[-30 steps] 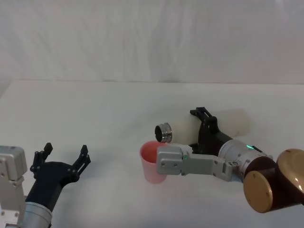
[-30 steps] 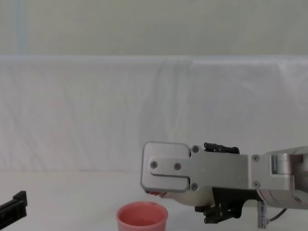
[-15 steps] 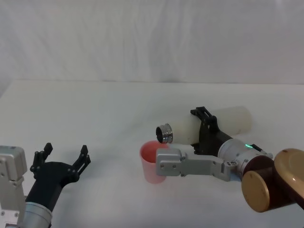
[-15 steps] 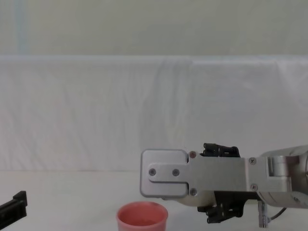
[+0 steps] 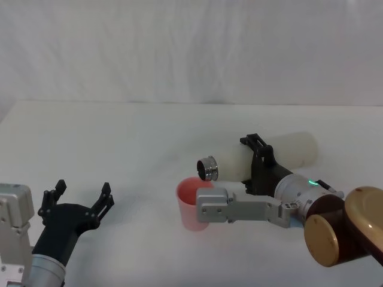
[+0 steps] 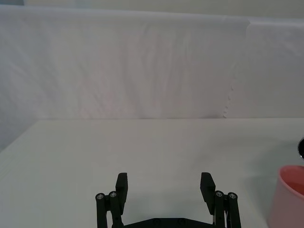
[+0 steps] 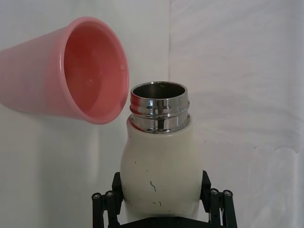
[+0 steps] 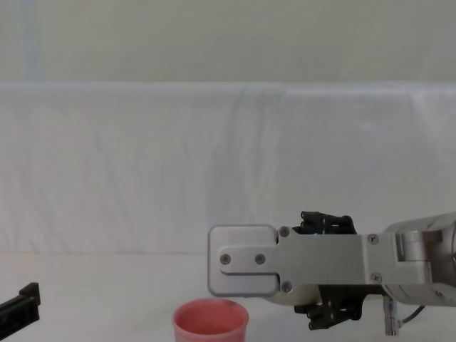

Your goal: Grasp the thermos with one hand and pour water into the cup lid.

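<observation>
Pouring w/ right black gripper clamping cream-white matte thermos: keep its steel neck over small pink plastic cup lid, tip slow; left gripper parked, jaws spread.

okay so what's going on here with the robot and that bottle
The right gripper is clamped around the body of the thermos and holds it tipped nearly flat, with its open steel neck over the rim of the pink cup lid, which stands upright on the table. No water can be seen coming out. The left gripper sits open and idle near the table's front left, holding nothing.
</observation>
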Action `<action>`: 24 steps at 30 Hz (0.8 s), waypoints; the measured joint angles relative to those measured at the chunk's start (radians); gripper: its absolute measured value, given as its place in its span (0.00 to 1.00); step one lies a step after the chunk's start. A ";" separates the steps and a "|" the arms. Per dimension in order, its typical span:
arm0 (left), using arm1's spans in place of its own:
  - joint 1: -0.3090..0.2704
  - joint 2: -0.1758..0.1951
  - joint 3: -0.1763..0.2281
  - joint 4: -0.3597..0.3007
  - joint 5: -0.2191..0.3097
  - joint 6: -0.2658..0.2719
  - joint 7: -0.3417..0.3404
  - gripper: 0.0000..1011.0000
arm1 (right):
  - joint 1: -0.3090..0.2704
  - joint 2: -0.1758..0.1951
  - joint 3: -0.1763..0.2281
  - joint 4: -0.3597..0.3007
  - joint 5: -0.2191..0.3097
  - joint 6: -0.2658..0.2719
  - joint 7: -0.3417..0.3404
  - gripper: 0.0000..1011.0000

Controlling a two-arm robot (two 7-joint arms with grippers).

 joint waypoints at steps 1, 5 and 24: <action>0.000 0.000 0.000 0.000 0.000 0.000 0.000 0.99 | -0.001 0.000 0.001 -0.001 -0.002 -0.001 0.001 0.95; 0.000 0.000 0.000 0.000 0.000 0.000 0.000 0.99 | -0.005 -0.001 0.005 -0.008 -0.013 -0.003 0.005 0.95; 0.000 0.000 0.000 0.000 0.000 0.000 0.000 0.99 | -0.005 0.001 0.003 -0.027 -0.051 -0.017 0.021 0.95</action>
